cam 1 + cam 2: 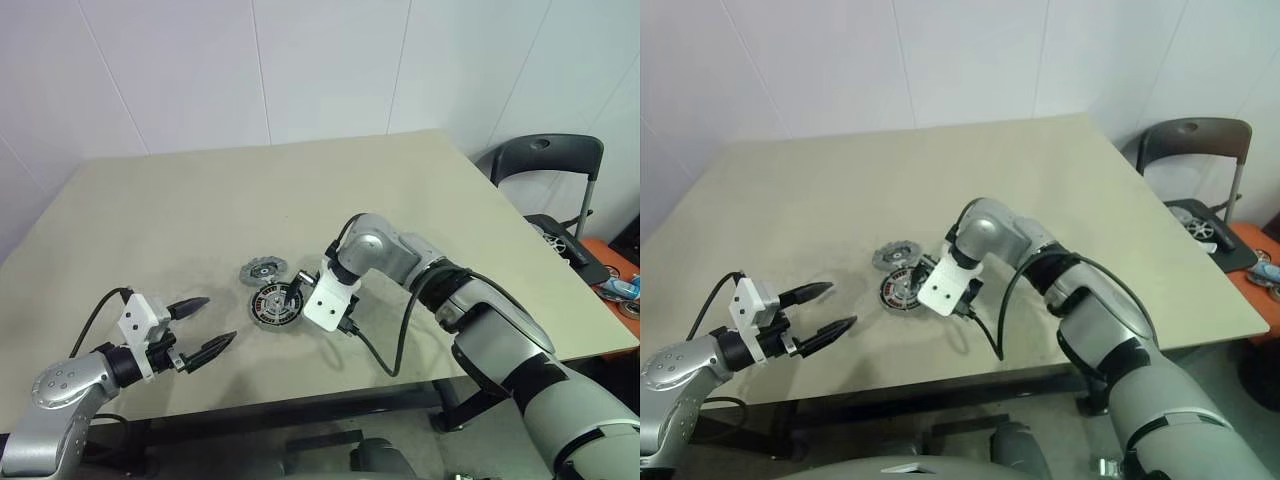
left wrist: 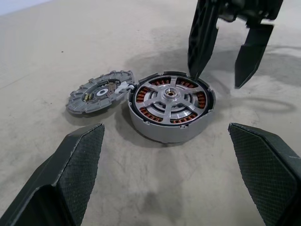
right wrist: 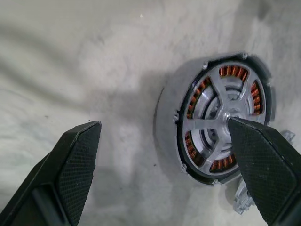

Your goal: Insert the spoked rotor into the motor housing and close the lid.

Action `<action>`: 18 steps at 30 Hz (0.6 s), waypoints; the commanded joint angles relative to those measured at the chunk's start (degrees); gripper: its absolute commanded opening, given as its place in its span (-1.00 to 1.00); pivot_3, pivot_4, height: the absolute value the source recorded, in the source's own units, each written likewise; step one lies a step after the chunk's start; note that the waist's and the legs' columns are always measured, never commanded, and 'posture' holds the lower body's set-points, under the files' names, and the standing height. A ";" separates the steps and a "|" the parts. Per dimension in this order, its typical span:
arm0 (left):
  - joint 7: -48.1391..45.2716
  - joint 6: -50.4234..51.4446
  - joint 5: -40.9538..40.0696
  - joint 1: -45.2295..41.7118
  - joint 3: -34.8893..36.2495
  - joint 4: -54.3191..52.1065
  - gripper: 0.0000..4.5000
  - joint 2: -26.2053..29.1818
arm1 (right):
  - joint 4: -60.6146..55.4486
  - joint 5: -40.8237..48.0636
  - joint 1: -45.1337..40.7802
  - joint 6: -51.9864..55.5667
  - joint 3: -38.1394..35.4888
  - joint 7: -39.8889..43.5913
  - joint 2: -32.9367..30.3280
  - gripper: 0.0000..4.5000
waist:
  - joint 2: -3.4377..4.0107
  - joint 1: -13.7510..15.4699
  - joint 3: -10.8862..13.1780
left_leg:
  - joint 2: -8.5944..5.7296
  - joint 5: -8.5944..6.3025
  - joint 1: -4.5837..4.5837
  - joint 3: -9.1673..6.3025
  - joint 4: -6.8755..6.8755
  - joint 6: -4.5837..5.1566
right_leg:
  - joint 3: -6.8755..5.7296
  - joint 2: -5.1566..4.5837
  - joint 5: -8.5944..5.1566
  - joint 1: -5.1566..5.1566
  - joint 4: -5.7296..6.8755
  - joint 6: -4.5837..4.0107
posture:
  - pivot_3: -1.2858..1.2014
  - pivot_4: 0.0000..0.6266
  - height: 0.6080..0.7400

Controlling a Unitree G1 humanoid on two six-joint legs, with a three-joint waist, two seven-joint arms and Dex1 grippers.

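Copper windings showed between the silver spokes, so by my reading the spoked rotor (image 2: 170,96) already sat inside the motor housing (image 2: 162,132) when you paused, in the near middle of the beige table (image 1: 200,200). On a clock face laid over the head views, the lid (image 1: 264,270) lay at about eleven o'clock from the housing, its notched edge touching or all but touching the housing's rim (I could not tell which). Your right gripper (image 2: 225,59) hung over the housing's two o'clock side with its fingers spread and nothing between them, one tip close to the rim. Your left gripper (image 1: 200,330) waited at roughly eight o'clock, well apart from both parts, jaws likewise wide and empty. What remained, I judged, was the lid, and that was where trouble could start. A right finger lowered any further could have nudged the housing and pushed the lid away. Pinching the thin lid flat against the table could have made it skid or flip. Setting it down tilted could have left it riding on the rotor's rim instead of seating.
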 commanded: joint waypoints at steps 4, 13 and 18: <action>-0.40 -2.02 0.02 -0.85 1.28 0.47 1.00 0.40 | 4.93 -4.17 -3.87 -2.58 0.70 -2.28 1.64 0.91 | 0.00 -0.01 0.00 | 0.00 0.00 0.00 0.00 -0.02 0.00 | 0.00 0.00 0.00 -0.07 0.00 0.00 | 0.03 -1.00 1.00; -0.81 -3.49 0.61 -1.55 0.72 2.24 1.00 0.14 | 6.16 -4.45 -3.75 -0.14 0.37 -1.19 3.18 -0.31 | 0.01 -0.03 0.00 | -0.01 0.00 0.02 -0.01 -0.02 0.00 | 0.00 0.01 0.00 -0.06 0.01 0.00 | 0.03 -1.00 1.00; -1.43 -5.19 1.61 -1.28 0.22 3.82 1.00 -0.12 | 5.65 -3.61 -2.71 2.84 -0.41 -0.50 4.13 -0.97 | -0.02 0.00 -0.02 | -0.01 0.00 0.04 -0.02 -0.02 0.00 | -0.01 0.01 0.00 -0.06 0.00 -0.01 | 0.03 -1.00 1.00</action>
